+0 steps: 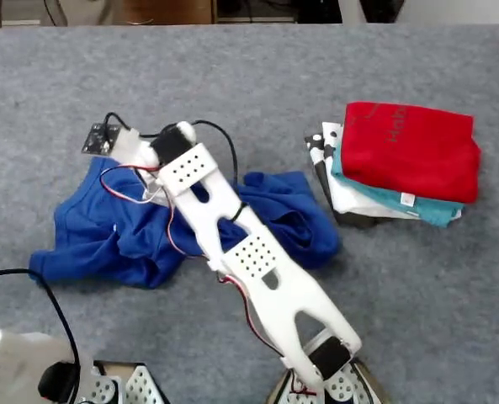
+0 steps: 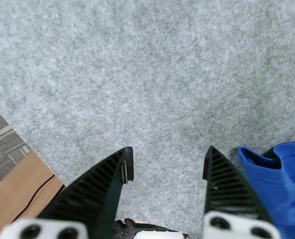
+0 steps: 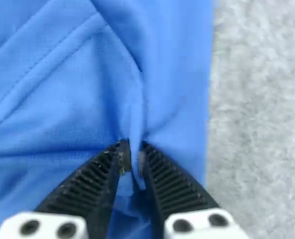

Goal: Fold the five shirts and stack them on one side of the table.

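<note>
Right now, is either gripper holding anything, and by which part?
The right gripper is shut on the blue shirt, pinching a raised fold near its edge. The left gripper is open above the table, holding nothing.

R arm (image 1: 232,219) lies across the blue shirt (image 1: 106,240), mid cloth under it unseen. Fold pinched in my R gripper (image 3: 134,151) is visible betw. the fingers. Shirt cut off at frame edge beside L gripper (image 2: 168,160). Under red shirt (image 1: 409,147), lower shirts show edges only. L arm (image 1: 30,366) cut off.
</note>
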{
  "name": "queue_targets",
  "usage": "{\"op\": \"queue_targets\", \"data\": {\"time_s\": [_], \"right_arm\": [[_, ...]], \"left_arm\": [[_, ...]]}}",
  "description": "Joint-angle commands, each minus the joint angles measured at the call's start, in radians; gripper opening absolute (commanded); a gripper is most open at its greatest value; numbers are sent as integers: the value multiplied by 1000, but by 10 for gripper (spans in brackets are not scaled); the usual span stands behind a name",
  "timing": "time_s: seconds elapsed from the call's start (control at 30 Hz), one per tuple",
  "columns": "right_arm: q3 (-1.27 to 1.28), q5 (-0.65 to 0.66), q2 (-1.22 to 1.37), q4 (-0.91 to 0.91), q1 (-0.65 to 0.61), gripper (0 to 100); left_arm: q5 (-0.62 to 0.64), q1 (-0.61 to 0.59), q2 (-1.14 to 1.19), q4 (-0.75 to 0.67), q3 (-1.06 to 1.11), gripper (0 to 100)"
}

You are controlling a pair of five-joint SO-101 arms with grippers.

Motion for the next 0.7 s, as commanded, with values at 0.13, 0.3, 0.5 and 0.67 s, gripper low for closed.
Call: {"op": "queue_targets", "data": {"time_s": [0.13, 0.3, 0.5, 0.67], "right_arm": [[-39, 0, -216, 20, 44, 45], [-39, 0, -295, 18, 76, 48], [-36, 2, -318, 18, 128, 48], [-38, 0, -242, 18, 47, 69]], "left_arm": [[-8, -3, -18, 11, -18, 233], [-8, -2, -18, 11, 58, 233], [-8, 34, -19, 11, 100, 233], [-3, 71, -19, 11, 109, 232]]}}
